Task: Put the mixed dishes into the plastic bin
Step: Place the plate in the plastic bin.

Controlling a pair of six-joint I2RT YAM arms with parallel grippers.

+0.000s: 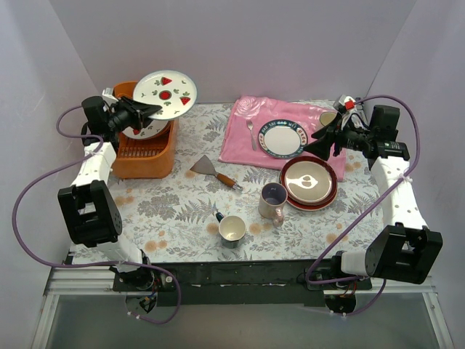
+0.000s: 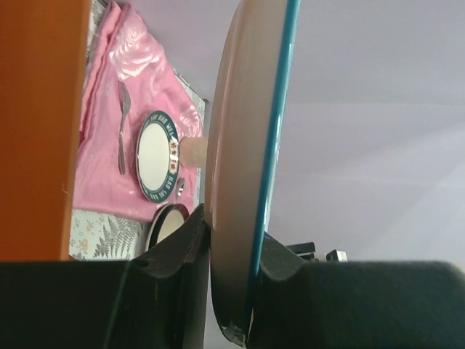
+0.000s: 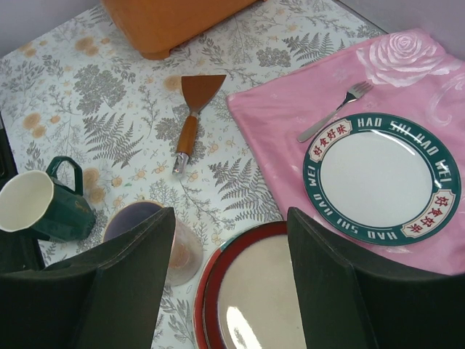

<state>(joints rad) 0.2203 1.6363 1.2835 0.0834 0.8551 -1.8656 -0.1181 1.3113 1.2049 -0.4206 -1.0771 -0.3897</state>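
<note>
Floral tablecloth (image 1: 182,203): left hand (image 1: 149,110) grasps fruit-marked plate (image 1: 166,93) above orange bin (image 1: 142,166); right hand (image 1: 316,145) released; green-rimmed plate (image 3: 381,178) reads "HAO WEI".

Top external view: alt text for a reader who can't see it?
The left gripper holds a white plate above the orange bin. The right gripper hovers open by a red-rimmed plate; a lilac mug, a spatula and a pink cloth lie nearby.
</note>
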